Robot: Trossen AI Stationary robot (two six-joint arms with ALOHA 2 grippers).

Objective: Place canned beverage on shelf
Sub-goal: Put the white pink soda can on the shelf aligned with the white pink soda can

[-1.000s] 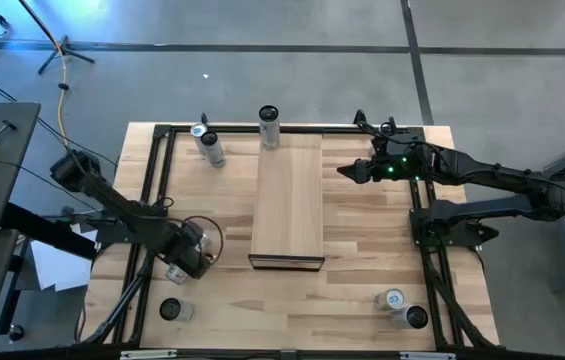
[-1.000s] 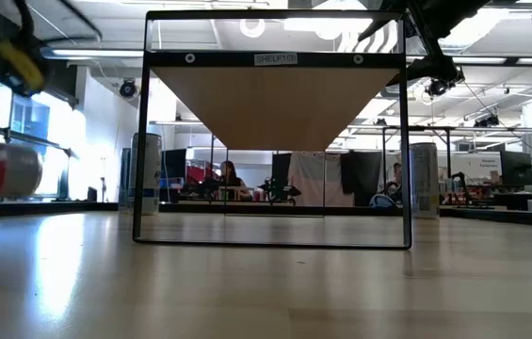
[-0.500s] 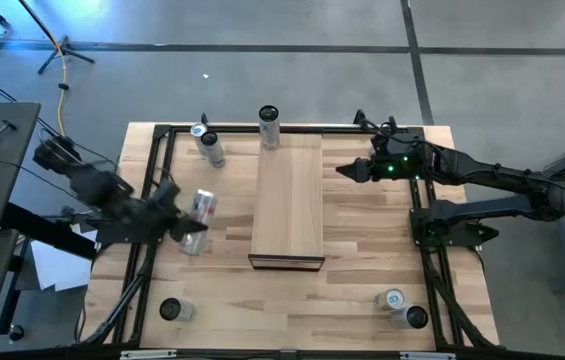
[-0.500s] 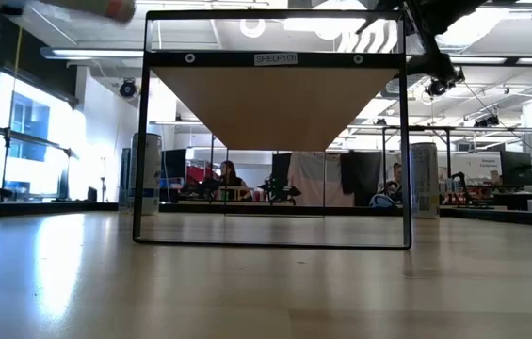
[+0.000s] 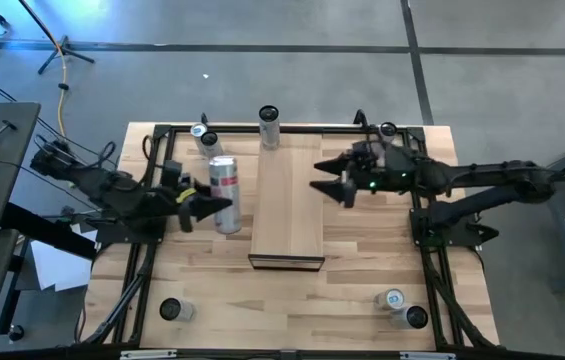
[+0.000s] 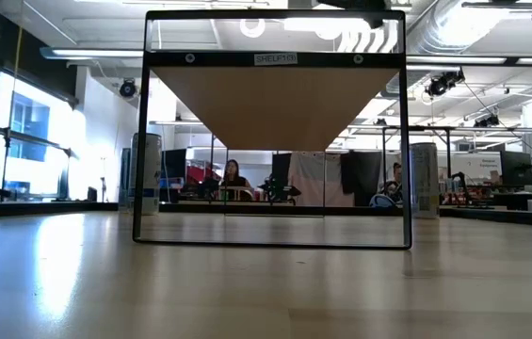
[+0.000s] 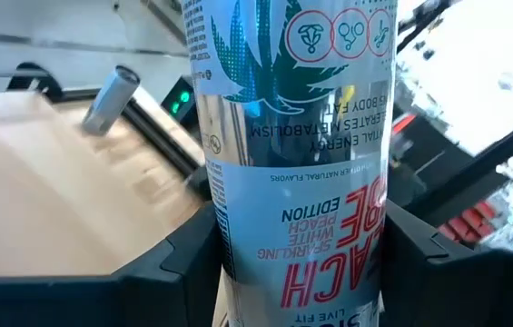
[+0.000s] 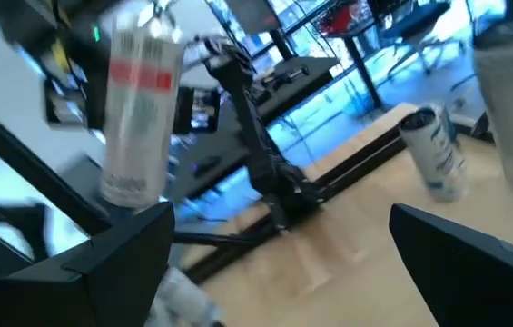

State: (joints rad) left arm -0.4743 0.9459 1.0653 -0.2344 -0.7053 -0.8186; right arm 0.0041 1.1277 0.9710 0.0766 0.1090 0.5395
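Left gripper (image 5: 205, 205) clamped on a silver can (image 5: 224, 193) with a red band, fingers (image 7: 188, 259) pressed to both sides of its lower body; can upright, lifted clear of the tabletop (image 5: 362, 260), just left of the shelf (image 5: 288, 200) and not touching it. Close up, red "PEACH" lettering and a teal leaf print on the can (image 7: 297, 145), seen inverted past the dark fingers.

Right gripper (image 5: 330, 187) with jaws spread wide and empty, hanging over the shelf's right edge near its middle, pointed left toward the held can. From that wrist, the silver can (image 8: 138, 113) visible across the gap, just above the left dark finger.

Shelf: pale narrow board on a black frame, running near to far along the table's centre; a tall can standing on its far end. From table height, only its underside (image 6: 275, 104) and frame in view, both grippers out of sight above.

Elsewhere: two cans (image 5: 206, 142) at far left; one can (image 5: 174, 310) at near left; two cans (image 5: 402, 307) at near right. People (image 6: 232, 175) seated in the room beyond the table.
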